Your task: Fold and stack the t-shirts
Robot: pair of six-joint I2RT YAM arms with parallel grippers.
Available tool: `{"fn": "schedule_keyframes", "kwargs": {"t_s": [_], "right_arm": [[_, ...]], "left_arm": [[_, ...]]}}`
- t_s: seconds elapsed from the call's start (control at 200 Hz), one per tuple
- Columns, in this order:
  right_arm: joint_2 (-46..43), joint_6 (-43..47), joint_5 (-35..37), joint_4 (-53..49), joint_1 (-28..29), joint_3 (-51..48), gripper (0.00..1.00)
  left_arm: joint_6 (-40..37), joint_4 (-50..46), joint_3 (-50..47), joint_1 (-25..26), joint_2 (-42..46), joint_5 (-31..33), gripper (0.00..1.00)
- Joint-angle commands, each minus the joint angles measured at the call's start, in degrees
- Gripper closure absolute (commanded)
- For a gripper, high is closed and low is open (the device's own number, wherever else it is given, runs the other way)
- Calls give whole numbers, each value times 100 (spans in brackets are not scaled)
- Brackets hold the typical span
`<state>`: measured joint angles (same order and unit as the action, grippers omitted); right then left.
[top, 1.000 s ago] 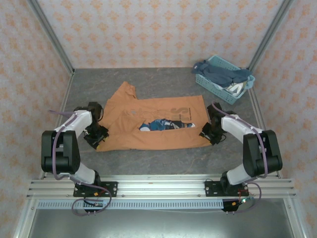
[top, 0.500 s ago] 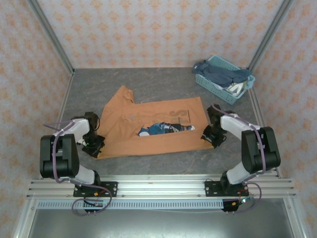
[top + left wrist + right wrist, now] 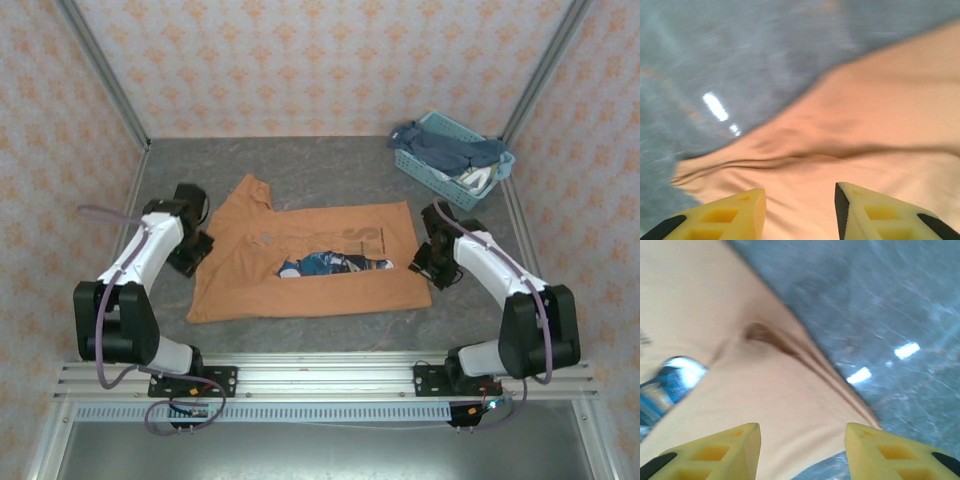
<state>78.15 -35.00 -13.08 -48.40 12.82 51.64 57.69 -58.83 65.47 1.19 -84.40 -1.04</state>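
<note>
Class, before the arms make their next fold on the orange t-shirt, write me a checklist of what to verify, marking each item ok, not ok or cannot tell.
1. Left end effector free of cloth: ok, jaws apart above the orange t-shirt, nothing between them.
2. Right end effector free of cloth: ok, jaws apart over the shirt's right edge.
3. Cloth smooth: not ok, creases show near both edges.
4. Everything tucked in: not ok, one sleeve juts out at the far left.
5. Basket out of the way: ok, in the far right corner, apart from the shirt.
</note>
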Motion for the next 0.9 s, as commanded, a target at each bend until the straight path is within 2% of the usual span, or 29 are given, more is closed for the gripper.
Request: {"fn": "schedule_keyframes", "kwargs": {"t_s": [0.0,0.055,0.135,0.305,0.4,0.691,0.896], "right_arm": [[29,355,50,216,265,336,51],[172,437,30,220,336,496,51],[363,517,-42,290,416,638,50],[905,485,-215,227,448,670,50],[1031,355,-252,302,445,477,51],[1279,261,-117,317,447,238,53],[1471,238,-40,268,449,163,53]], "left_arm": [[-940,252,870,603,-815,-29,61],[-1426,29,1543,884,-1411,-14,63],[-2109,-347,2356,1195,-2194,323,65],[-2754,-634,3004,1273,-3196,511,62],[-3054,-590,3139,1335,-3457,504,60],[-3225,-612,3211,1397,-3914,1210,61],[-3229,-500,3094,1393,-3984,1238,61]]}}
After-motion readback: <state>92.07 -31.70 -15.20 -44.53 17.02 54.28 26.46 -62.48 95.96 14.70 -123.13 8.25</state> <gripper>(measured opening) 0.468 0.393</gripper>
